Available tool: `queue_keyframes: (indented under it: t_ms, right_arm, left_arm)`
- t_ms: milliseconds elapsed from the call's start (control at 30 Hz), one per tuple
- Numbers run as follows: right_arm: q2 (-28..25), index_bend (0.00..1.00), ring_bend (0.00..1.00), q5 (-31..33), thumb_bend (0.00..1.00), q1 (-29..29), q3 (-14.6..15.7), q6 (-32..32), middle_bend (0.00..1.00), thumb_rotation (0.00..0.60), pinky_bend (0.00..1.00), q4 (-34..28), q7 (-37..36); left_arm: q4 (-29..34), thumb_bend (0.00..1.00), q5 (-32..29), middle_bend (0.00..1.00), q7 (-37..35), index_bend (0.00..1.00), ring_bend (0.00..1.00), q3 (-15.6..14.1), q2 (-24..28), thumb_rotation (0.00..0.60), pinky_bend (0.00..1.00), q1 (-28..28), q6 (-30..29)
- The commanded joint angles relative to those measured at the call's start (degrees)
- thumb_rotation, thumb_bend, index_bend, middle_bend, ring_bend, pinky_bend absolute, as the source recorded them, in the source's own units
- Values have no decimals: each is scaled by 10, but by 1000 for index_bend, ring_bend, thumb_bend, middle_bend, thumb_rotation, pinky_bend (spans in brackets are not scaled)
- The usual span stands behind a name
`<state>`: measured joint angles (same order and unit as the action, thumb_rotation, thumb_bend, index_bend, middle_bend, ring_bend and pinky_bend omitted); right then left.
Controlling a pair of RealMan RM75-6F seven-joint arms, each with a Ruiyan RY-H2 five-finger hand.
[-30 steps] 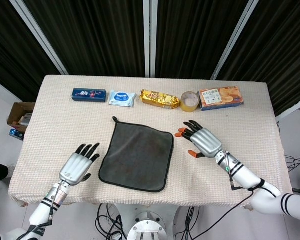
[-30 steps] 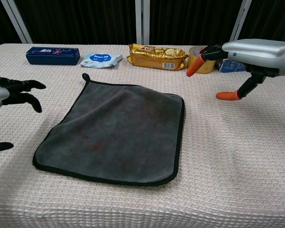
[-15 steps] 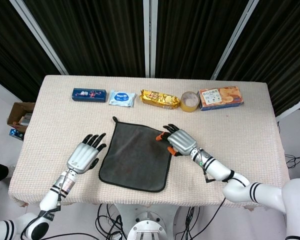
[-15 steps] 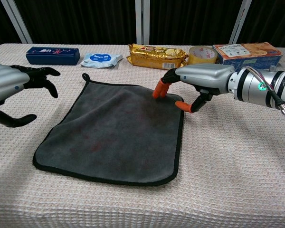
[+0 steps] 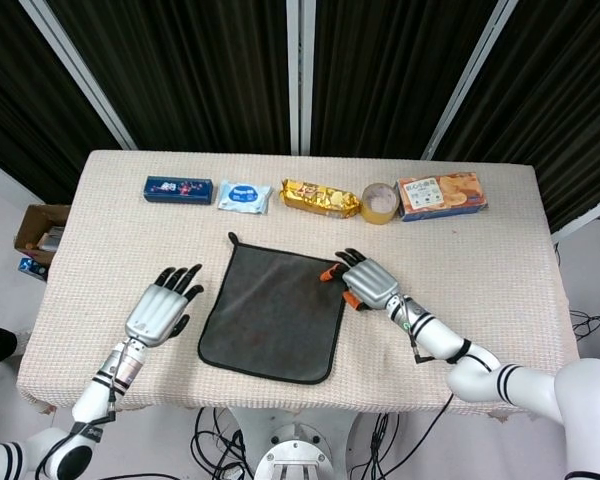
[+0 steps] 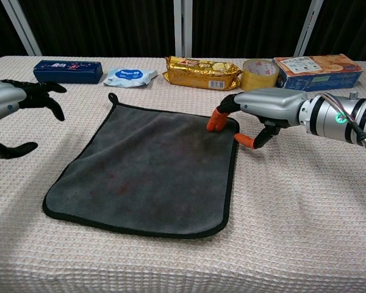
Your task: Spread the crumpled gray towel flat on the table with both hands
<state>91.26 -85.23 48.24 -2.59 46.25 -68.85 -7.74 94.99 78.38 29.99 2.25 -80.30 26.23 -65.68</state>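
The gray towel (image 5: 272, 312) (image 6: 146, 171) lies spread out on the cream tablecloth, with a small loop at its far left corner. My right hand (image 5: 368, 282) (image 6: 262, 110) is at the towel's far right corner. Two orange fingertips touch the cloth just inside the edge, and the thumb tip sits on the table beside it. It holds nothing. My left hand (image 5: 160, 308) (image 6: 12, 101) hovers left of the towel with fingers apart and empty, not touching the cloth.
Along the far edge stand a blue box (image 5: 178, 189), a wipes pack (image 5: 245, 196), a gold snack pack (image 5: 320, 198), a tape roll (image 5: 378, 203) and a cookie box (image 5: 441, 195). A cardboard box (image 5: 40, 235) sits on the floor at the left.
My right hand came in from the right onto the towel, then slid back to its far right corner, nudging that corner outward. My left hand moved slightly forward.
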Motion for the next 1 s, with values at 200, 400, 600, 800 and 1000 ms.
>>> queue_keyframes:
  t_ms: [200,400,600,800,1000]
  right_arm:
    - [-125,240,0,-57,443,-67,5,160,238,600,0,-120,-16]
    - [-223,240,0,-74,444,-134,18,256,238,600,0,-193,26]
    - [-269,240,0,-83,444,-186,33,310,238,600,0,-219,42]
    - [-271,240,0,-89,443,-213,34,337,237,600,0,-212,30]
    - [-262,240,0,-90,444,-224,31,338,232,600,0,-195,14]
  left_arm:
    - [-59,370,-48,46,-59,299,112,77,-28,600,150,70,65]
    - [-158,344,-139,46,-131,313,111,135,-92,600,150,144,168]
    - [-280,193,-248,46,-117,309,111,168,-156,600,149,212,241]
    - [-356,187,-328,43,-98,273,110,171,-186,600,149,250,281]
    - [-351,189,-370,43,-130,323,110,176,-178,600,148,257,314]
